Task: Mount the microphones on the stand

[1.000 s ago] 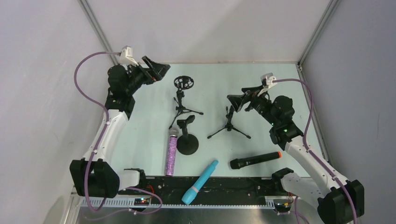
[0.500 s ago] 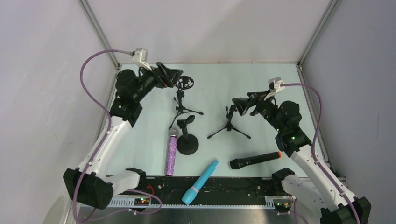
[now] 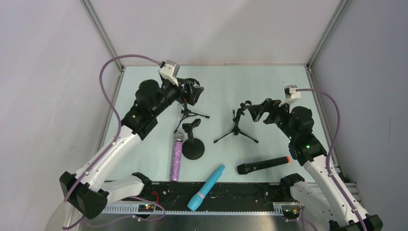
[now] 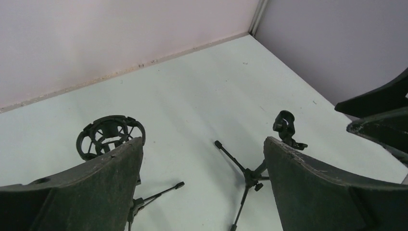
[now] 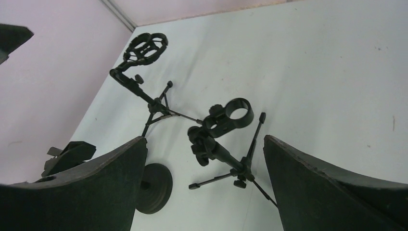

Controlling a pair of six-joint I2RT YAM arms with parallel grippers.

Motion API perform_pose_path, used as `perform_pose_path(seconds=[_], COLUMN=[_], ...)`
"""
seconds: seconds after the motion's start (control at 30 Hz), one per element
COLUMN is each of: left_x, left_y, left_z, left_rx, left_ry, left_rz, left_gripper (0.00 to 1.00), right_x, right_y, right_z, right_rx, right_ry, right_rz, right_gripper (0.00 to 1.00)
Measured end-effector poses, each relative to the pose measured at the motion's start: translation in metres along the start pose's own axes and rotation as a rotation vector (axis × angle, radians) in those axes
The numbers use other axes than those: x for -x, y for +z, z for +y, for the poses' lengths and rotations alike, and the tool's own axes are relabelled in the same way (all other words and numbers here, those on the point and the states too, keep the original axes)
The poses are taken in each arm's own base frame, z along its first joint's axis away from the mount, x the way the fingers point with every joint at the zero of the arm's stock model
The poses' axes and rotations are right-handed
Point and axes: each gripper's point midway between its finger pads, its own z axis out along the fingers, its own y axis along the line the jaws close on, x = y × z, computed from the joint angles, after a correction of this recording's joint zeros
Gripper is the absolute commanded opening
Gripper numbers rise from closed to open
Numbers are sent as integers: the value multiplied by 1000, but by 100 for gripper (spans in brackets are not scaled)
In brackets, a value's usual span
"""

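Three microphones lie near the front edge in the top view: purple glitter (image 3: 176,157), cyan-blue (image 3: 206,187), and black with an orange ring (image 3: 263,165). Behind them stand a shock-mount tripod stand (image 3: 187,109), a round-base stand (image 3: 193,146) and a ring-clip tripod stand (image 3: 235,128). My left gripper (image 3: 191,91) hovers open over the shock mount (image 4: 109,134), holding nothing. My right gripper (image 3: 251,110) is open and empty just right of the ring clip (image 5: 239,111), above that stand. No microphone shows in either wrist view.
Grey walls and metal frame posts close in the back and sides of the pale green table (image 3: 269,86). A black rail (image 3: 231,190) runs along the front edge between the arm bases. The two grippers face each other across the stands.
The left arm has swung right and forward from the back left corner to above the shock mount. The right arm has shifted slightly right and its jaws have widened a little.
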Motion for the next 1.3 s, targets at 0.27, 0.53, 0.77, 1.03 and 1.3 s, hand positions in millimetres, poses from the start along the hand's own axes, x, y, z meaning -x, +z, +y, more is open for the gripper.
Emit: perform_pose_path(seconds=[0.27,0.53,0.77,1.03,1.3], left_x=[-23,-32,-6,-7,-72], left_y=[0,-6,-31,-70,-88], left_z=[-27,-54,-61,-76,-125], left_rx=[-13,-31,-15,-63,-210], left_ry=[131,202,76,-91,-82], left_rz=[67,86,9,-29,170], left_gripper=[98,98,98,98,98], right_x=[-6,-8,-13,-25,-27], right_y=[-4,-14,-19,-16,-16], right_z=[-14,-17,-20,-24,-30], right_rx=[-48,-56,-64,-75,-100], right_ry=[58,78,85,102,125], right_rz=[33,47,66,118,129], right_gripper=[95,96,97,98,98])
